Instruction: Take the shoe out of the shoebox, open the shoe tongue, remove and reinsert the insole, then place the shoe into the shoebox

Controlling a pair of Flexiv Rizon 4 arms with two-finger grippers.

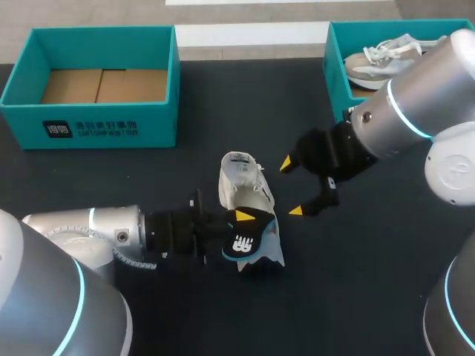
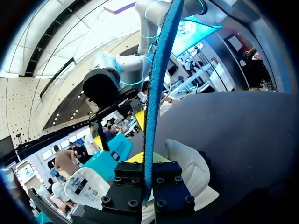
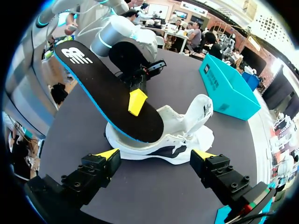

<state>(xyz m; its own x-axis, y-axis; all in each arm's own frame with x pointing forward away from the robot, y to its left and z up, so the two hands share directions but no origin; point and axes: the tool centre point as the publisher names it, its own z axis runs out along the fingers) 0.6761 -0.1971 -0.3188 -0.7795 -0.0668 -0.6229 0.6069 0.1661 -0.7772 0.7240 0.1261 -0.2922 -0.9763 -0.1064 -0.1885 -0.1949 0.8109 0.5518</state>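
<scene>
While left pincer (image 1: 241, 222) clamps the black blue-edged insole (image 1: 243, 245), toe seemingly at the mouth of the white sneaker (image 1: 239, 182), right pincer (image 1: 291, 187) hovers spread.

A: Where did the head camera sit?
B: High at the rear, looking down on the whole table (image 1: 111, 178). The wrist cameras sat close, facing each other across the shoe (image 3: 187, 126); all three shared its insole (image 3: 103, 88).

A dark, matte desk (image 1: 356, 297) is stretching flat across the whole scene, its black top catching soft, even light and showing only faint shadows.
</scene>
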